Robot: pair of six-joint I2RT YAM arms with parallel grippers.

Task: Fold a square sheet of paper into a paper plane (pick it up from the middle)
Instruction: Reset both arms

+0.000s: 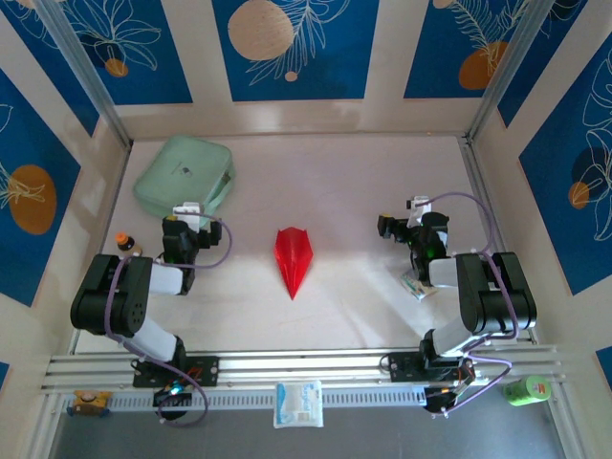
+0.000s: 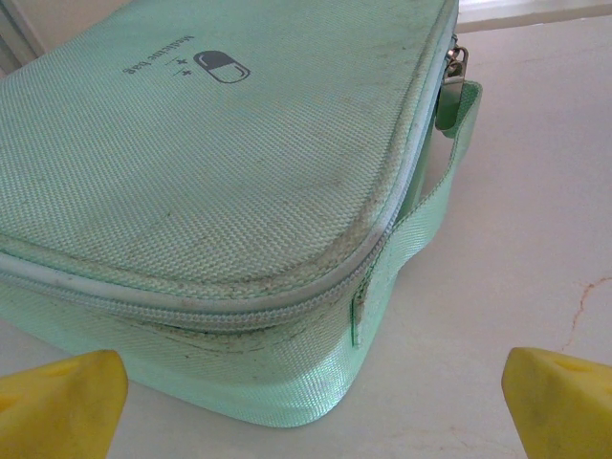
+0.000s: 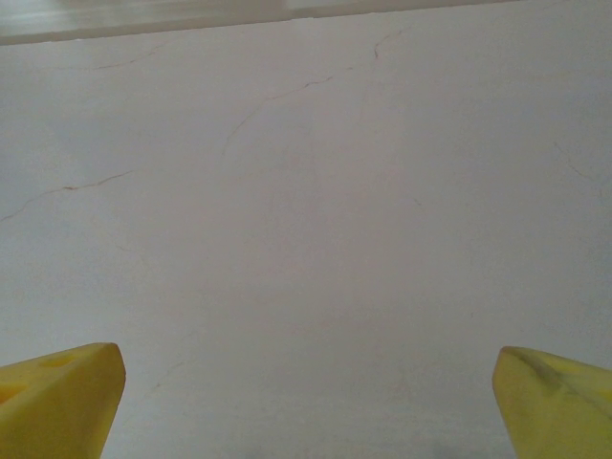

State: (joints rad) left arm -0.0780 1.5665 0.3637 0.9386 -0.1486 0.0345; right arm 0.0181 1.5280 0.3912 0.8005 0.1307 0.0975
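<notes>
The red paper plane [image 1: 293, 258] lies on the pale surface [image 1: 363, 296] at the centre of the overhead frame, tip toward the bottom edge. The left hand [image 2: 311, 406], fingers wide apart, faces the green case [image 1: 184, 174] at upper left; the right hand [image 3: 306, 402], also spread, holds nothing.
</notes>
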